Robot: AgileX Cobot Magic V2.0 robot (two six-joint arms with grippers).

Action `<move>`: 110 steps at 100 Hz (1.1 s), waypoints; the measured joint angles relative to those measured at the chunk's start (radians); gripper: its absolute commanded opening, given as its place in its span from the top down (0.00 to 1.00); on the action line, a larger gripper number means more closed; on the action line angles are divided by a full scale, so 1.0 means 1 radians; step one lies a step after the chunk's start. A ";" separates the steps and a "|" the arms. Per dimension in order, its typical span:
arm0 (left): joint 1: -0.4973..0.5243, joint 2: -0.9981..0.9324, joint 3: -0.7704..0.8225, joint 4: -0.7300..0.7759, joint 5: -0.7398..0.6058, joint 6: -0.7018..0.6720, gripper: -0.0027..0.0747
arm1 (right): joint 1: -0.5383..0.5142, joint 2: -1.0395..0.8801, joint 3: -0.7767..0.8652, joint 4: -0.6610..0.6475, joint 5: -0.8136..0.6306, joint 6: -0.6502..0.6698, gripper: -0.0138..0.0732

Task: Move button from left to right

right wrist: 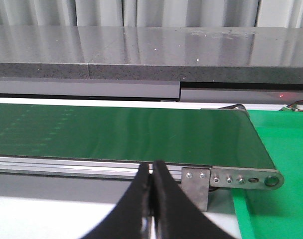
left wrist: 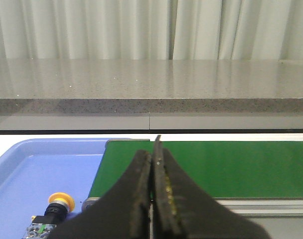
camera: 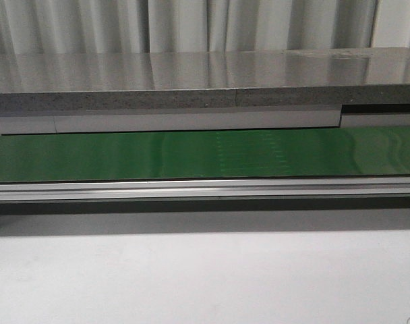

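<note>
The button [left wrist: 56,208], with a yellow-orange mushroom cap on a black body with green marks, lies on its side in a blue tray [left wrist: 27,174] in the left wrist view. My left gripper [left wrist: 152,155] is shut and empty, raised beside the tray over the end of the green conveyor belt [left wrist: 231,167]. My right gripper [right wrist: 152,166] is shut and empty, in front of the belt's aluminium rail [right wrist: 67,165]. No gripper and no button shows in the front view.
The green belt [camera: 205,154] runs across the front view behind a metal rail [camera: 205,189]. A grey stone counter [camera: 191,81] stands behind it. A green tray or mat [right wrist: 281,149] lies past the belt's right end, by its metal bracket [right wrist: 226,178]. A white table [camera: 205,277] lies in front.
</note>
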 measured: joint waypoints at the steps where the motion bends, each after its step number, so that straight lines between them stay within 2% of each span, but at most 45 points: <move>1: 0.000 0.000 0.000 0.000 0.000 0.000 0.99 | 0.000 0.000 0.000 0.000 0.000 0.000 0.92; 67: 0.000 0.000 -0.004 -0.007 0.017 0.000 0.99 | 0.000 0.000 0.000 0.000 0.000 0.000 0.92; 88: 0.000 0.071 -0.125 -0.016 0.157 0.000 0.99 | 0.000 0.000 0.000 0.000 0.000 0.000 0.92; 110: 0.000 0.280 -0.398 -0.016 0.457 0.000 0.99 | 0.000 0.000 0.000 0.000 0.000 0.000 0.92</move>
